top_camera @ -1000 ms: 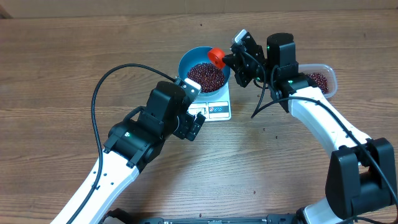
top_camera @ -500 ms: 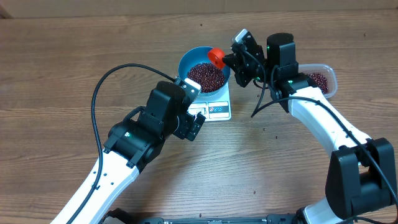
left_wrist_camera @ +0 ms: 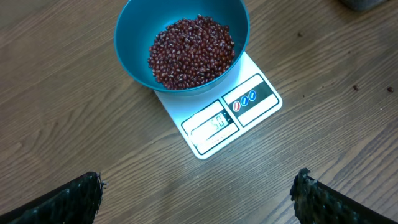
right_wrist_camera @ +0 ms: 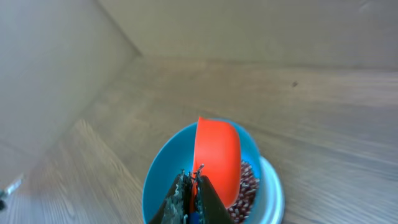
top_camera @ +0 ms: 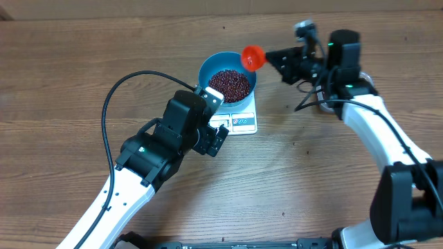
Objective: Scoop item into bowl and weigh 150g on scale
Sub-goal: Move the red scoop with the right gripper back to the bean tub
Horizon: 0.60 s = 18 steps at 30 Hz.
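Upper centre: bowl (top_camera: pixel 206 72) of beans (top_camera: pixel 230 84) on scale (top_camera: pixel 242 123); right gripper (top_camera: pixel 277 59) clamped on red scoop (top_camera: pixel 252 57) — upper right; left gripper (top_camera: pixel 217 140) — fingers wide apart.

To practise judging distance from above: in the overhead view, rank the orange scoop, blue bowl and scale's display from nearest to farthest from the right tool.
1. orange scoop: held in the right tool.
2. blue bowl: just past the scoop, on the scale.
3. scale: its display shows beyond the bowl, farthest.

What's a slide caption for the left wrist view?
Blue bowl of maroon beans resting on the white scale.
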{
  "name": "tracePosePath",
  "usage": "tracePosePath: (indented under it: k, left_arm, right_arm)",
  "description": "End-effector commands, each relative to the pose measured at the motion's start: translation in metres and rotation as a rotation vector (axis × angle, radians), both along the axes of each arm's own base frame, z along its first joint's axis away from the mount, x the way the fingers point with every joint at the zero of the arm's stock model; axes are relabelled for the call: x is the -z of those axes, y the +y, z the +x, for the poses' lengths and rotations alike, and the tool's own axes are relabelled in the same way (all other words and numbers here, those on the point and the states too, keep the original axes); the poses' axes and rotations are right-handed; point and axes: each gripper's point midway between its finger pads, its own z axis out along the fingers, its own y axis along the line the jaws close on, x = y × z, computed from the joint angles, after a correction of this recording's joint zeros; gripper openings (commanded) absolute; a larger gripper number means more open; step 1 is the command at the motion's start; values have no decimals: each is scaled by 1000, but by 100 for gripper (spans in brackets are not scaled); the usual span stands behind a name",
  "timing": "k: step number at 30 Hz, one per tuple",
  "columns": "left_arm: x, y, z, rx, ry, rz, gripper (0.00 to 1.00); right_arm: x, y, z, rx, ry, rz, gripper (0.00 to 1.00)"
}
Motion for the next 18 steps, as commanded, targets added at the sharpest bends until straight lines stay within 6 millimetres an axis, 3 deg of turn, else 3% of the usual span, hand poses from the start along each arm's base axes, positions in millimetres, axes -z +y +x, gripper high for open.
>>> tracePosePath:
  k: [1,5,6,11,18]
  left_arm:
    - [-2,0,-1,-6,0,-21,99]
    - [-2,0,-1,-6,0,-21,99]
    - [-2,0,-1,-6,0,-21,100]
    - [-2,0,-1,-6,0,-20,100]
    - [-2,0,-1,-6,0,-21,100]
  right_arm:
    - [-54,-32,-5,53,-86,50,4]
    - [-70,-78,-2,151,-123,41,4]
    - [-72,-97,-1,192,-131,30,4]
    - [-65,-161,-3,317,-123,-19,4]
    - [-43,-209,-15,372,-109,-140,4]
